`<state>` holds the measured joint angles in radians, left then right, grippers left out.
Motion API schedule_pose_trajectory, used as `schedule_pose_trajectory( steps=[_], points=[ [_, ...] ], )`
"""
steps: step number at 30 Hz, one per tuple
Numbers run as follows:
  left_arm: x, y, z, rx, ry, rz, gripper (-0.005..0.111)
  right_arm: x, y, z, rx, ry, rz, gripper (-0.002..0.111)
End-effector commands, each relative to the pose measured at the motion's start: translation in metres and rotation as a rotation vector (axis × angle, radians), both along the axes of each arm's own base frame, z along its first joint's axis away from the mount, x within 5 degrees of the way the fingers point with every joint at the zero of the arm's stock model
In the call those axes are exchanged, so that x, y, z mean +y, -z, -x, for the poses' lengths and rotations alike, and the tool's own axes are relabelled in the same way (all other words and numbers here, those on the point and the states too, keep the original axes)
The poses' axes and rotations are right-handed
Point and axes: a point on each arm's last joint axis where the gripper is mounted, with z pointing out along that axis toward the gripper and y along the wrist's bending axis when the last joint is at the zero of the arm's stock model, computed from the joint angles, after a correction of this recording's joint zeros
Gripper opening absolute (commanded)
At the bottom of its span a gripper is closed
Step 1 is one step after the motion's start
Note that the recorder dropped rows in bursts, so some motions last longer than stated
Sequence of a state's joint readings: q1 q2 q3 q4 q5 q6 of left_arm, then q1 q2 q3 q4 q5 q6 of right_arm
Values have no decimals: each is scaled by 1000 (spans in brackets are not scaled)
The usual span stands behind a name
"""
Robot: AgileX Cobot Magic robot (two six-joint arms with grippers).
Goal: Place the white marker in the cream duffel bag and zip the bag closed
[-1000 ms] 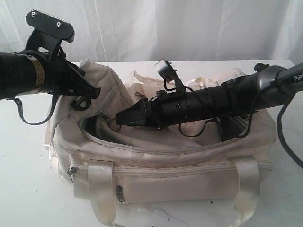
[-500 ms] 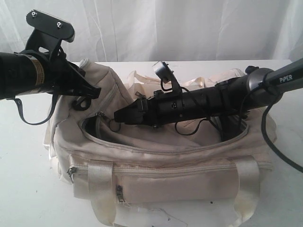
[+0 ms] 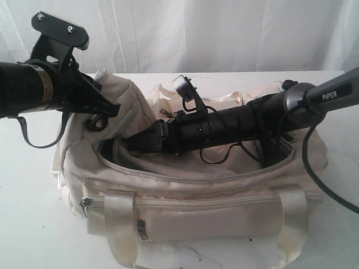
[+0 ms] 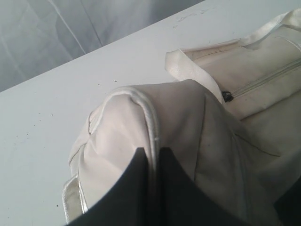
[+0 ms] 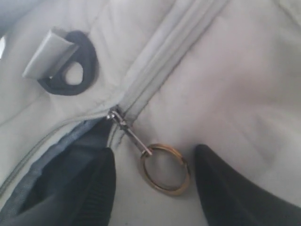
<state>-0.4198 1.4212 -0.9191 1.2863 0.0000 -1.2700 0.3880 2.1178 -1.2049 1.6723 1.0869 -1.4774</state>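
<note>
While the soft cream fabric duffel bag (image 3: 196, 213) sits on the white table (image 3: 28, 224), top zip gaping, the left gripper (image 4: 150, 153) is clamped on the bag's piped end seam (image 4: 148, 113); the right gripper (image 5: 153, 153), jaws apart, straddles the round brass zip-pull ring (image 5: 165, 189).

**A:** Access into the bag (image 3: 224, 213)?
**B:** Largely obstructed. The right arm (image 3: 241, 119) lies across the mouth; only a strip along the near edge is free.
**A:** The zip end?
**B:** Crowded. The right claw (image 5: 154, 153) is spread either side of the pull ring (image 5: 143, 169), and the left claw (image 4: 150, 155) pinches the bag's end. The worktop (image 3: 28, 213) to the left is open.
</note>
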Motion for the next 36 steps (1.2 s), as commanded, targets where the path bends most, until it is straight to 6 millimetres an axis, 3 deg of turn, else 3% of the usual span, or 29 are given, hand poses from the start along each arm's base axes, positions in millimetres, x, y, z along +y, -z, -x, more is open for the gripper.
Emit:
schedule_pose_trajectory(
  steps=[1, 7, 13, 31, 36],
  points=[
    [1, -10, 1, -34, 7, 10, 0, 2, -1, 1, 0, -18, -7, 46],
    [1, -10, 1, -34, 7, 10, 0, 3, -4, 4, 9, -45, -42, 24],
    [1, -10, 1, -34, 7, 10, 0, 3, -10, 7, 15, -77, -73, 10],
    [1, -10, 1, -34, 7, 10, 0, -5, -56, 24, -102, -192, -33, 7],
    [1, -10, 1, -34, 7, 10, 0, -6, -60, 27, -101, -202, -19, 7]
  ],
)
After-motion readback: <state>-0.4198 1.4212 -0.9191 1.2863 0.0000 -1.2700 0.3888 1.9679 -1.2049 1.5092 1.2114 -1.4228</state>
